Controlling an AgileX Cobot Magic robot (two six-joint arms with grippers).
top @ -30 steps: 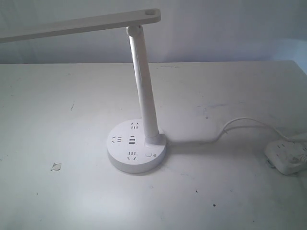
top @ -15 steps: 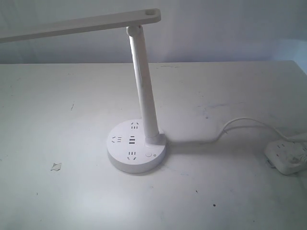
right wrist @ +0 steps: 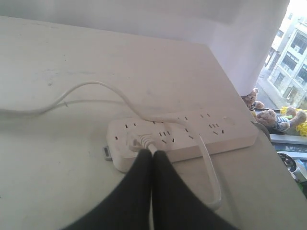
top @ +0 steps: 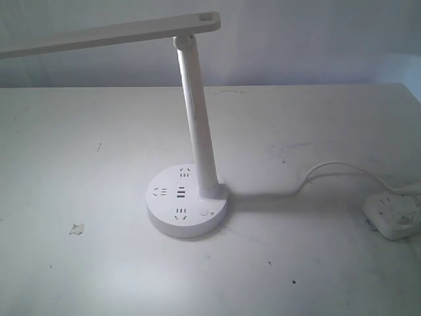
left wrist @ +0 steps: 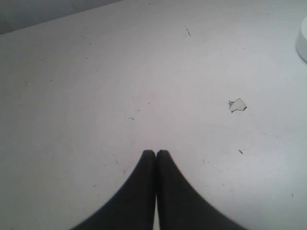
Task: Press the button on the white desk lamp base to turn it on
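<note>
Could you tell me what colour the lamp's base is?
The base is white, clearest in the exterior view.

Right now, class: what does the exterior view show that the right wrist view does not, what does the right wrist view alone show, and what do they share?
Only the exterior view shows the white desk lamp base with its button, the slim stem and the long flat head.

Only the right wrist view shows the right gripper with its jaws shut, the plug seated in a socket, and teddy bears by a window.

Both show the white power strip, the white cable and the table.
</note>
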